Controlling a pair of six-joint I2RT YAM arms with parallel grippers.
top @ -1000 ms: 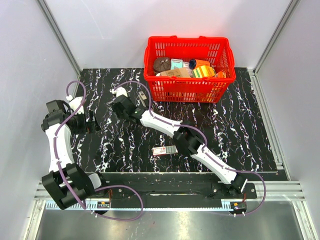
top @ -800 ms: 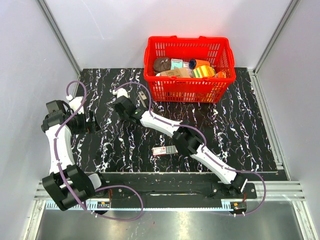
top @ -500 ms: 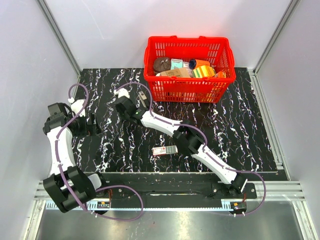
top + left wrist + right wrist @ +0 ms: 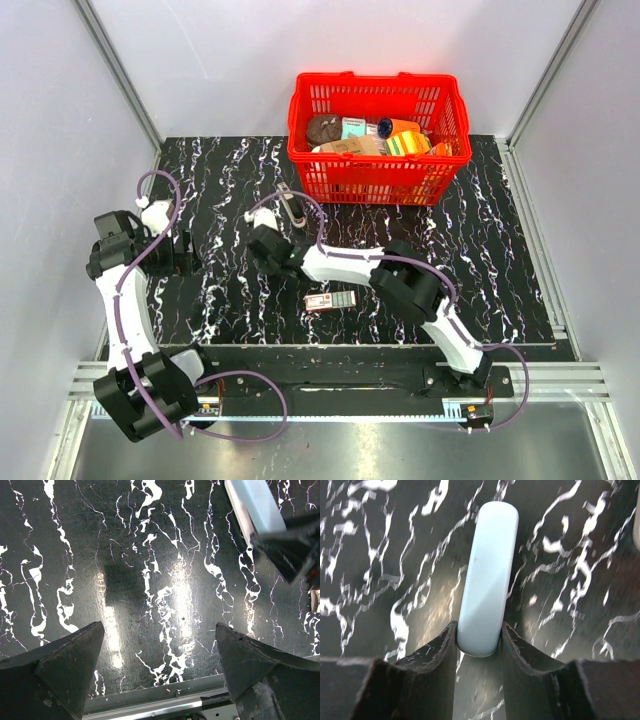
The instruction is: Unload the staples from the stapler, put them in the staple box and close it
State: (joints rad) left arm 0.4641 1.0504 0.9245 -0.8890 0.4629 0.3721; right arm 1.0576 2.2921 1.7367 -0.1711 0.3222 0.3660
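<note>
The bench (image 4: 480, 250) was black with white marbled veins, boxed in by pale grey walls and aluminium rails. A red basket (image 4: 378, 165) stood at its far edge. Print on the small red-and-white box (image 4: 329, 301), nearer than the basket, was too small to read. The right arm stretched low, left of and nearer than the basket, its end effector (image 4: 479, 630) clenched on one end of the pale-blue stapler (image 4: 487, 575). The left end effector (image 4: 159, 630) hung farther left of the basket, jaws spread wide.

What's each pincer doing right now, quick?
Left pincer: open, holding nothing.
Right pincer: closed on the pale-blue stapler.
</note>
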